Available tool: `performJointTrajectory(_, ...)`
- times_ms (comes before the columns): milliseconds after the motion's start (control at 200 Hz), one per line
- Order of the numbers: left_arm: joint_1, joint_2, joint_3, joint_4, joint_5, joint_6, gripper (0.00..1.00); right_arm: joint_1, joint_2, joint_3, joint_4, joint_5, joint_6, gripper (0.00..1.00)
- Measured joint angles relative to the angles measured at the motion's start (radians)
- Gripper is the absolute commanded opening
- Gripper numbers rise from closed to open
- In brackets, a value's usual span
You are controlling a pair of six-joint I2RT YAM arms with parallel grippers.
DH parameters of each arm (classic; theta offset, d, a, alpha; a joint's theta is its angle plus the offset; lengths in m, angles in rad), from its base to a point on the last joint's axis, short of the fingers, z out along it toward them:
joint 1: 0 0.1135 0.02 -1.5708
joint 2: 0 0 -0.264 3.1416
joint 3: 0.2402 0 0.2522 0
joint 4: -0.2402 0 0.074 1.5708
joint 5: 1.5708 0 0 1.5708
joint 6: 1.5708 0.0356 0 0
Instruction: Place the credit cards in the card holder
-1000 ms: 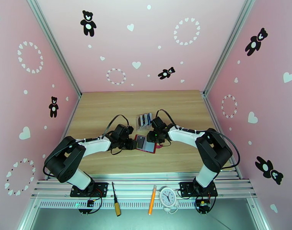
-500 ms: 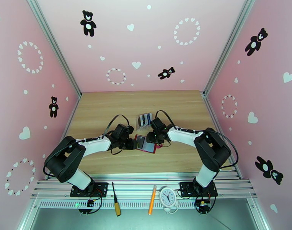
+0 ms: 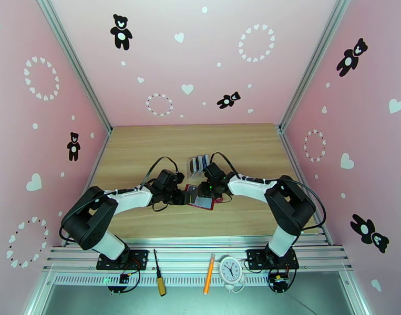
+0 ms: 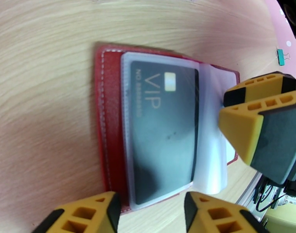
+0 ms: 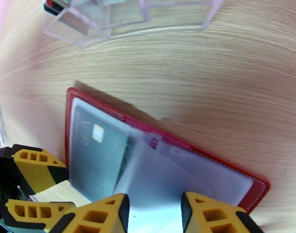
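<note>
Left wrist view: found card holder (image 4: 109, 125) open flat on worktop (image 4: 43, 113), dark VIP card (image 4: 163, 133) in clear pocket. Saw left gripper (image 4: 151, 202) jaws released at its edge; right gripper (image 5: 153, 206) jaws released over clear sleeves.

One red card holder (image 4: 111, 125); one dark VIP card (image 4: 163, 129) in its pocket; one clear slotted rack (image 5: 175, 12), its cards too small to count; one screwdriver (image 3: 159, 279); one orange pen (image 3: 208, 274); one white clock (image 3: 230, 270); one teal binder clip (image 4: 281, 57).
</note>
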Motion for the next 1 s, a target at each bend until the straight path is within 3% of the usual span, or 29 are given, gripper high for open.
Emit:
performJointTrajectory(561,0.0,0.004,0.0,0.014,0.014,0.0,0.55,0.011,0.024,-0.032,0.15,-0.116,0.097,0.43)
performJointTrajectory(1001,0.0,0.026,0.023,-0.002,0.014,0.009,0.55,0.006,0.033,-0.062,0.237,-0.132,0.16,0.43)
